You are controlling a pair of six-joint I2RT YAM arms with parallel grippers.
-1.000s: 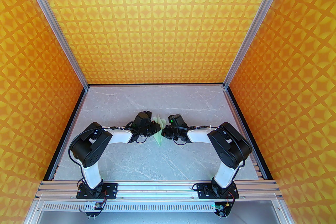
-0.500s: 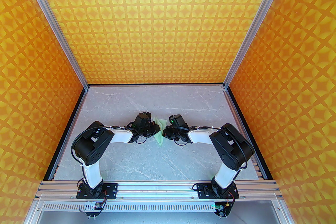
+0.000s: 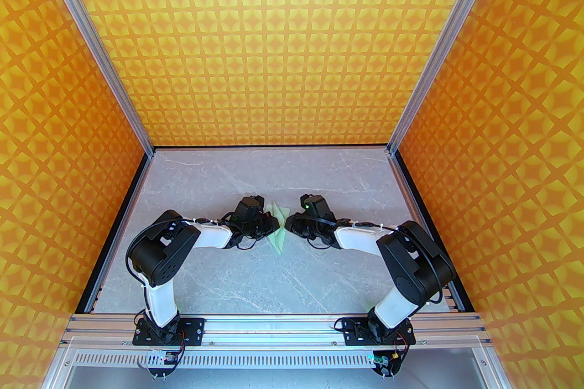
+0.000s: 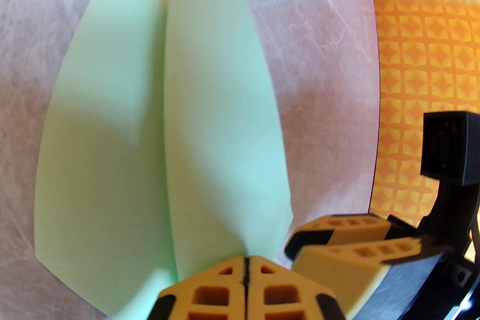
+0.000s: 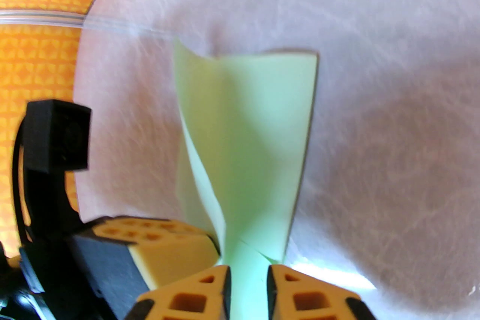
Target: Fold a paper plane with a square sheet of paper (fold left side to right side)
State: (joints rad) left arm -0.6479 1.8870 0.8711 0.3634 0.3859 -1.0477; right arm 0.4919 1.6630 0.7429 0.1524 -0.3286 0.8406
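The pale mint-green folded paper plane (image 3: 278,230) is in the middle of the grey stone-look tabletop (image 3: 205,277). Its sharp tip points to the near edge. It sits right between the two pincers.

The left gripper (image 4: 245,263) is closed tight. Its two orange fingers (image 4: 210,292) press together with no gap. The bottom of one paper wing runs into their tips, so this pincer seems to be pinching the plane. From the left wrist, two long green flaps spread out, one flat on the tabletop and one standing up a bit.

The right gripper (image 5: 248,273) has just changed. A moment ago it was squeezed shut. Now its fingers (image 5: 300,296) stand a little apart, a narrow gap, and green paper shows in the gap. A thin sheet cannot fill that gap, so this pincer is not holding on any more. From above, the right arm has also swung its elbow out toward the right edge of the tabletop, and the right pincer has pulled back a bit from the paper.

I think the right pincer has finished pressing a crease and is letting go. The left pincer now keeps the plane in place alone. The plane already looks pointed and slim, so the folding seems close to done.
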